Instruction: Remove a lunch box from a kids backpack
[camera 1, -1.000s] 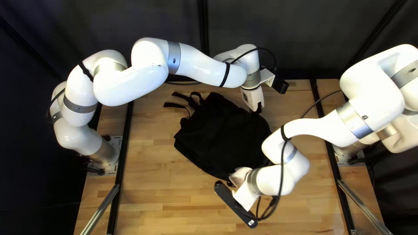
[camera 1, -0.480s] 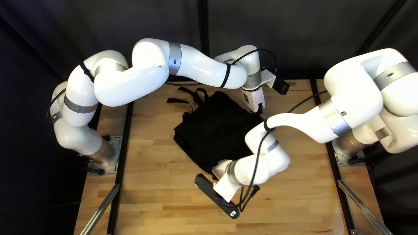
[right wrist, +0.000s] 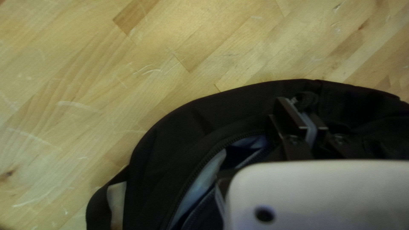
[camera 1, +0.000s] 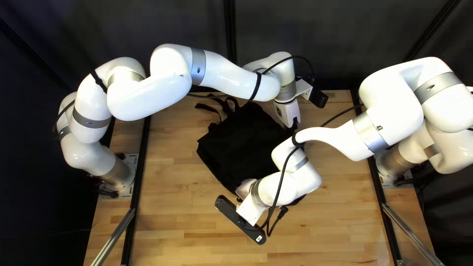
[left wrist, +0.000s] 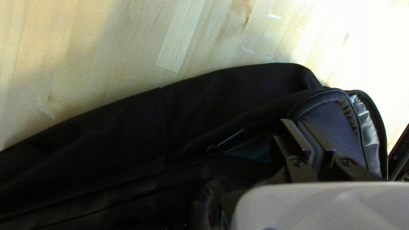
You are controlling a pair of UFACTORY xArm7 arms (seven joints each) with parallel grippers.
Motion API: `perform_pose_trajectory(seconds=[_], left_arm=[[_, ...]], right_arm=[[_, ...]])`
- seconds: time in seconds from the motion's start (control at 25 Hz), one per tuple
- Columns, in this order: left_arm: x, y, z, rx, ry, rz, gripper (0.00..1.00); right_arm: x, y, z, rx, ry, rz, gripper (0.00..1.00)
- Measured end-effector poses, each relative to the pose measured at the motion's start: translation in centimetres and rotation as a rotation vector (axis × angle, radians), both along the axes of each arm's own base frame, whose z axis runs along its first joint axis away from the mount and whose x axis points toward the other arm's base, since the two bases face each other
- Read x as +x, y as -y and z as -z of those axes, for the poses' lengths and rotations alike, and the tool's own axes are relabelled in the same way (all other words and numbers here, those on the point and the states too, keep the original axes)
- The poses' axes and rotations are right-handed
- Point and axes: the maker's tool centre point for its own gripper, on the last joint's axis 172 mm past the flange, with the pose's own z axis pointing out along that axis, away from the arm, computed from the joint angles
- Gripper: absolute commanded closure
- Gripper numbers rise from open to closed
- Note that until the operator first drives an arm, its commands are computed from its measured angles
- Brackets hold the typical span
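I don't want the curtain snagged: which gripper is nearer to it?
My left. The left gripper is at the far side of the backpack, toward the curtain; the right gripper is at its near side, farther from the curtain.

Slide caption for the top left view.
Left arm and right arm reach to a black backpack lying on a wooden table.
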Motion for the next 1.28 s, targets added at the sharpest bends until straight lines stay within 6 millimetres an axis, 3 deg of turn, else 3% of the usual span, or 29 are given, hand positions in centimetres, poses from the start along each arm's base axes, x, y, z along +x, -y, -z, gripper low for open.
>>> perform_pose_trajectory(seconds=[0.56,0.88,0.96,1.0,1.28], left_arm=[[0.5,0.1,0.1,-0.004,0.002,-0.002,1.0],[0.8,0.2,0.1,-0.004,-0.004,-0.001,1.0],[0.9,0.4,-0.1,-0.002,-0.006,0.004,0.53],[0.9,0.5,-0.3,-0.001,-0.008,0.007,0.0],[0.3,0.3,-1.6,0.015,-0.015,0.022,0.0]], right_arm=[[1.4,1.4,-0.2,0.018,0.03,-0.04,1.0],[1.6,1.0,-0.3,0.009,0.038,-0.03,1.0],[1.7,0.7,-0.4,0.006,0.039,-0.029,1.0],[1.7,0.6,-0.4,0.004,0.039,-0.029,1.0],[1.4,-0.6,-0.2,-0.001,0.039,-0.031,1.0]])
